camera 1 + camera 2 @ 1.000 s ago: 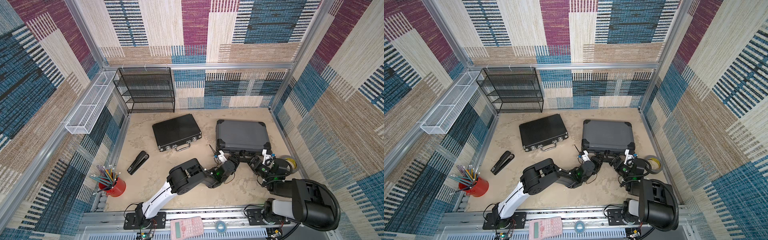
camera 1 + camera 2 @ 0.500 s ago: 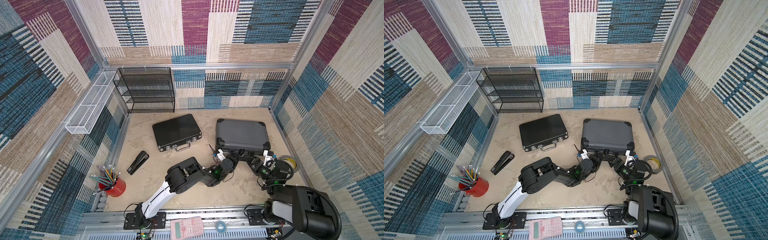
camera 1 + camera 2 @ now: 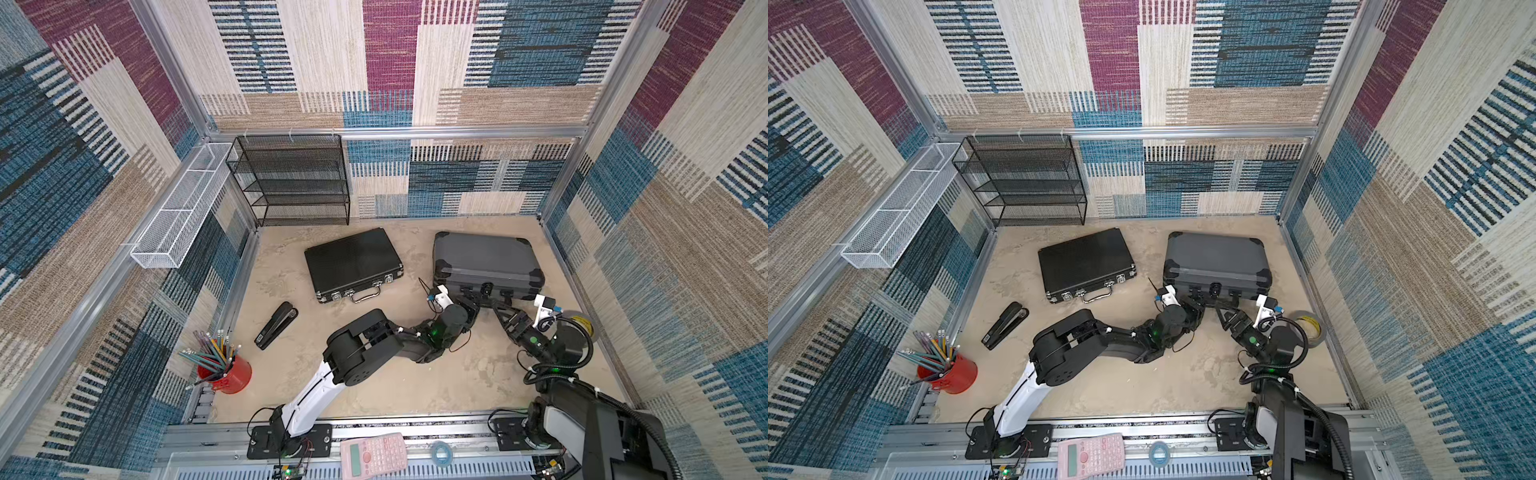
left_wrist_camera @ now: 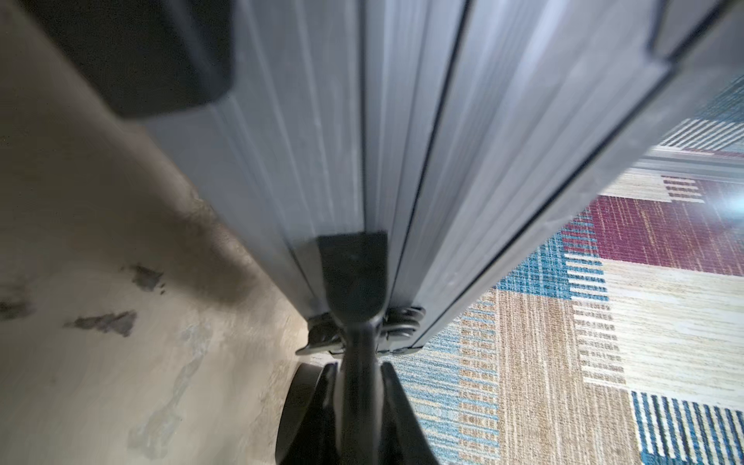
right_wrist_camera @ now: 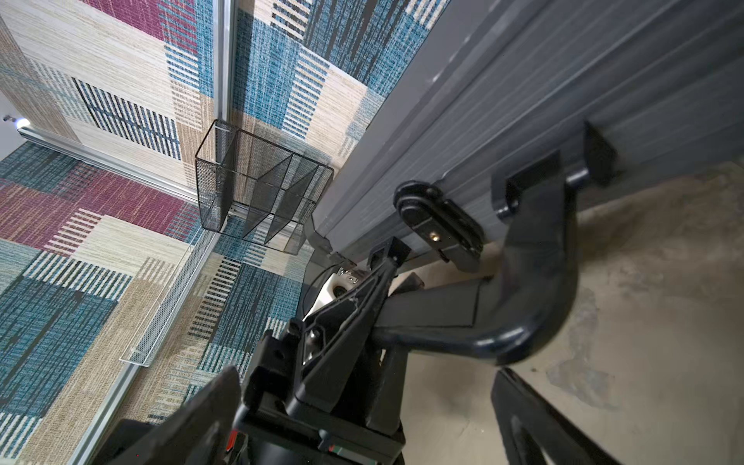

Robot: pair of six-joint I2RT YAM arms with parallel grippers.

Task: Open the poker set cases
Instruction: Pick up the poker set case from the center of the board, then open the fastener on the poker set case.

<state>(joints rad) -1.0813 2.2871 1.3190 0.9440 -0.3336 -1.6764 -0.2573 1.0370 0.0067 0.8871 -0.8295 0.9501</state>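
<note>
Two poker set cases lie shut on the table in both top views: a slim black ribbed one (image 3: 353, 262) (image 3: 1086, 262) and a bulkier grey one (image 3: 486, 262) (image 3: 1217, 257) with black corners. At the grey case's front, my left gripper (image 3: 467, 298) (image 4: 358, 362) is shut on its black handle. My right gripper (image 3: 496, 308) (image 5: 364, 372) stands open just beside it. The case's thick handle (image 5: 531, 273) and centre lock (image 5: 437, 225) lie in front of its spread fingers (image 5: 535, 422).
A black stapler (image 3: 276, 324) and a red cup of pencils (image 3: 226, 370) sit at the left. A tape roll (image 3: 582, 326) lies by the right wall. A black mesh shelf (image 3: 291, 183) and a white wire basket (image 3: 178, 216) stand at the back left. A pink calculator (image 3: 374, 455) lies on the front rail.
Both grippers have risen, the left one lifting the grey case's front edge. The left one stays pinched shut and the right one stays wide open.
</note>
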